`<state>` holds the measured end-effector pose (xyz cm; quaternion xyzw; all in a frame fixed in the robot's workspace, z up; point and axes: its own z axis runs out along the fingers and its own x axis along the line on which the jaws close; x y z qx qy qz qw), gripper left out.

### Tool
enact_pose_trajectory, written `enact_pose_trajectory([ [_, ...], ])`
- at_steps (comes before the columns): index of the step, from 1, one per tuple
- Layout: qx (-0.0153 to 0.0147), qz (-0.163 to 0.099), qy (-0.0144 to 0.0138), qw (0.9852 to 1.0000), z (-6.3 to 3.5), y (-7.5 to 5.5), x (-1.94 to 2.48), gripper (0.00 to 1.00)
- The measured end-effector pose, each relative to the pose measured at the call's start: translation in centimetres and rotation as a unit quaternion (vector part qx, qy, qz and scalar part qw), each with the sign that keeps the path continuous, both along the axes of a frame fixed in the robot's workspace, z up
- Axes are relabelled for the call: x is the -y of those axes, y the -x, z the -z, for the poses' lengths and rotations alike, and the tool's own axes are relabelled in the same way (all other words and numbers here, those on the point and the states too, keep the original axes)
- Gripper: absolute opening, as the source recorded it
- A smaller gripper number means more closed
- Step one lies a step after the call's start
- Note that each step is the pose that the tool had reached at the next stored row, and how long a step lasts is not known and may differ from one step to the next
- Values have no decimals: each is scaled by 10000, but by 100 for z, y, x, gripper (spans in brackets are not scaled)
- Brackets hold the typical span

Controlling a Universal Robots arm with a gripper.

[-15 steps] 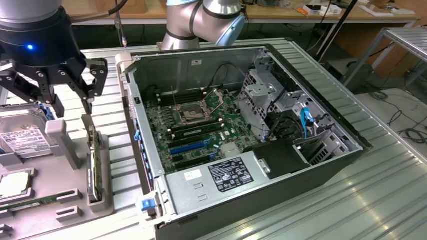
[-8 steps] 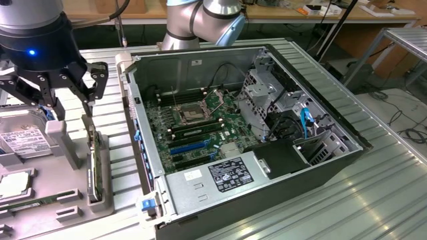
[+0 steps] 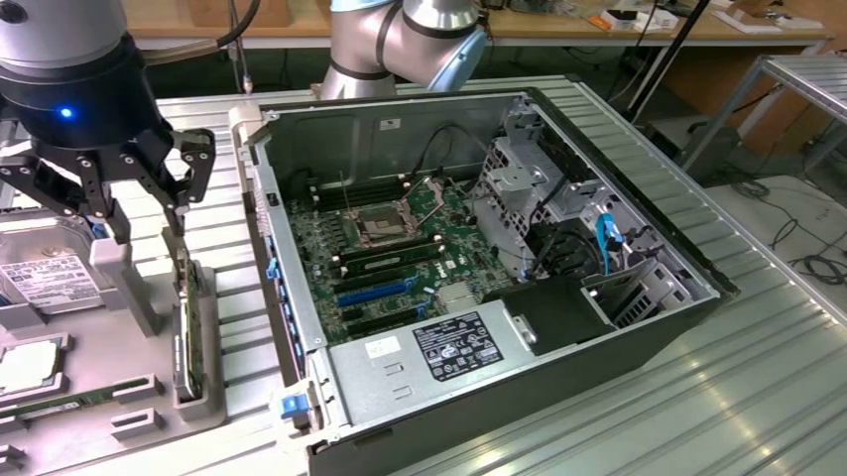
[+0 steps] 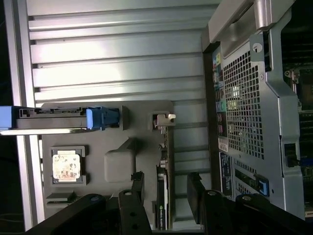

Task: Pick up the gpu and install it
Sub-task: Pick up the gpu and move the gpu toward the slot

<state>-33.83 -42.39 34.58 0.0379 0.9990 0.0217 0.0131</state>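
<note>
The gpu (image 3: pixel 189 322) stands on its thin edge in a slot of the grey parts holder (image 3: pixel 143 297), at the exterior view's left, beside the open computer case (image 3: pixel 622 238). My gripper (image 3: pixel 146 230) hangs open just above the card's far end. In the wrist view the gpu (image 4: pixel 162 196) shows edge-on, its silver bracket (image 4: pixel 164 120) at one end, and my gripper (image 4: pixel 166 192) has one black finger (image 4: pixel 138 186) on each side of the card with a gap to it. Blue expansion slots (image 3: pixel 377 291) lie on the motherboard inside the case.
A hard drive with a white label (image 3: pixel 40 273) stands in the holder near the gripper, with blue rails (image 4: pixel 101 117). A processor (image 4: pixel 66 165) and a green memory stick (image 3: pixel 66 405) lie in the holder too. The case's perforated rear wall (image 4: pixel 244 98) stands close by.
</note>
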Motion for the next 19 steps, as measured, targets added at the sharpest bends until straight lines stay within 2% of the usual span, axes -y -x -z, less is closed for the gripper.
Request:
enact_pose_trajectory([
  [11, 0, 1, 0, 10000, 81, 13, 11, 48],
  [15, 0, 0, 0, 10000, 112, 13, 67, 48],
  [19, 0, -1, 15, 10000, 115, 13, 127, 48],
])
